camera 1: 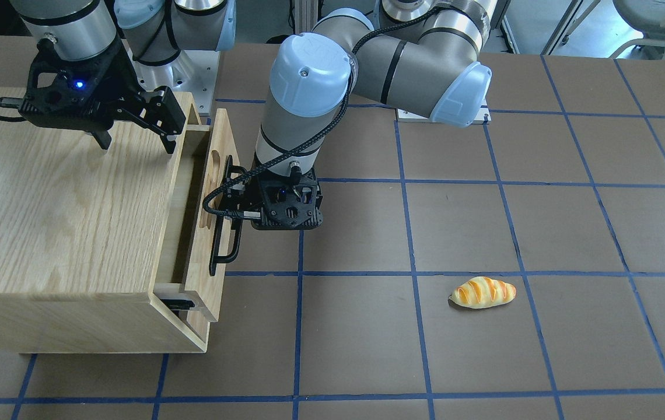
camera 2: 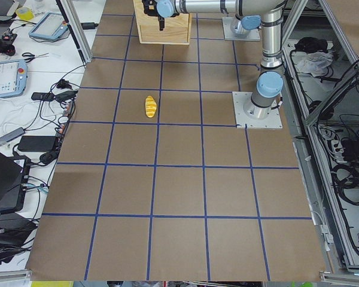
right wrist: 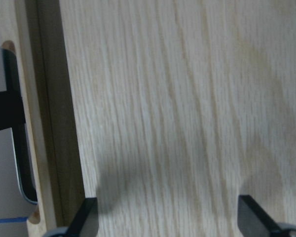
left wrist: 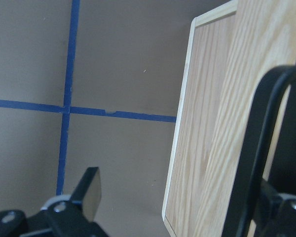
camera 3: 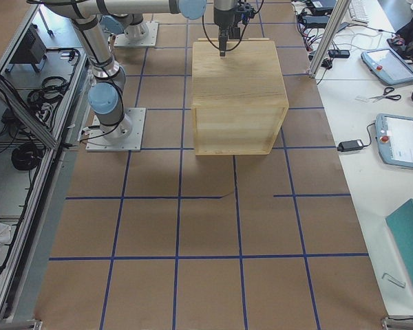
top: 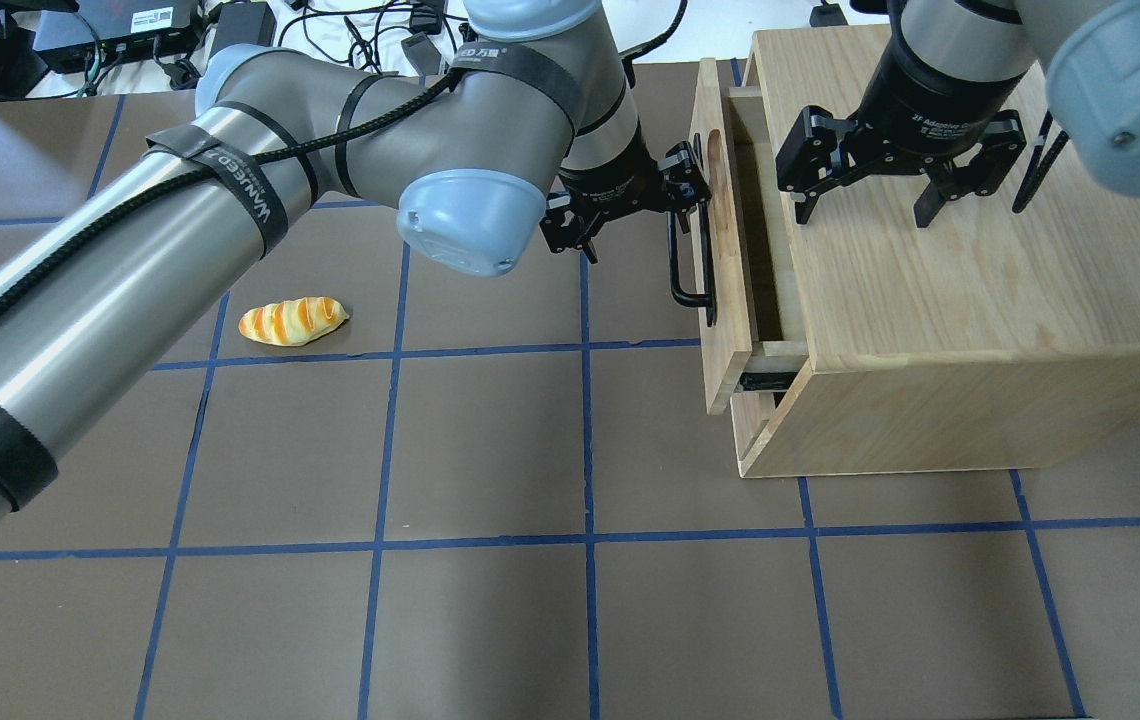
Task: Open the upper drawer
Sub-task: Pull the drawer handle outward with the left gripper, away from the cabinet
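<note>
The upper drawer (camera 1: pixel 211 153) (top: pixel 720 300) is light oak and stands pulled a short way out of the wooden cabinet (camera 1: pixel 64 204) (top: pixel 980 290). Its front carries a long black bar handle (camera 1: pixel 223 252) (top: pixel 682 275) and an oval notch (camera 1: pixel 211 186). My left gripper (camera 1: pixel 232 195) (top: pixel 675 190) is open, with its fingers either side of the handle's upper part. In the left wrist view the handle (left wrist: pixel 256 148) lies close to the right finger and the other finger (left wrist: pixel 89 192) stands well clear. My right gripper (camera 1: pixel 134 143) (top: pixel 870 200) is open and empty over the cabinet top (right wrist: pixel 187 98).
A bread roll (camera 1: pixel 482 293) (top: pixel 292 321) lies on the brown table with blue grid tape (top: pixel 490 450), well away from the cabinet. The left arm's wrist hangs over the table beside the drawer front. Cables and devices lie past the table's far edge.
</note>
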Available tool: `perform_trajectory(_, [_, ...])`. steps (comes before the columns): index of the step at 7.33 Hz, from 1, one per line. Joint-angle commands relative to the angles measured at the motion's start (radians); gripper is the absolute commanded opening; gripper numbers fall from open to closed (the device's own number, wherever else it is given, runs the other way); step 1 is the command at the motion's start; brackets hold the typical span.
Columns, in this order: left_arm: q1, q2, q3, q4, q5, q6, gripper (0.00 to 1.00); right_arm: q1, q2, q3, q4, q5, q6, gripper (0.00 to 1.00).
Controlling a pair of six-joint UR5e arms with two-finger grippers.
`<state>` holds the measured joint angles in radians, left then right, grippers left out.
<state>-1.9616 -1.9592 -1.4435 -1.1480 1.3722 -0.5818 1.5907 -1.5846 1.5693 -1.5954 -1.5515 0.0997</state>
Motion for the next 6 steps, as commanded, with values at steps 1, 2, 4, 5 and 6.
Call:
perform_trajectory(1, [0.015,0.002,0.000,-0.013,0.001,0.011,1.00,-0.002,0.000,0.000,0.000,-0.001,0.000,1.00])
perform_trajectory(2, [0.036,0.005,0.002,-0.037,0.002,0.013,1.00,0.000,0.000,0.000,0.000,-0.001,0.000,1.00])
perform_trajectory(4, [0.072,0.022,0.000,-0.081,0.002,0.055,1.00,0.000,0.000,0.000,0.000,-0.001,0.000,1.00])
perform_trajectory(5, [0.082,0.026,0.002,-0.099,0.004,0.057,1.00,0.000,0.000,0.000,0.000,-0.001,0.000,1.00])
perform_trajectory(6, [0.089,0.026,0.000,-0.102,0.004,0.062,1.00,0.000,0.000,0.000,0.000,-0.001,0.000,1.00])
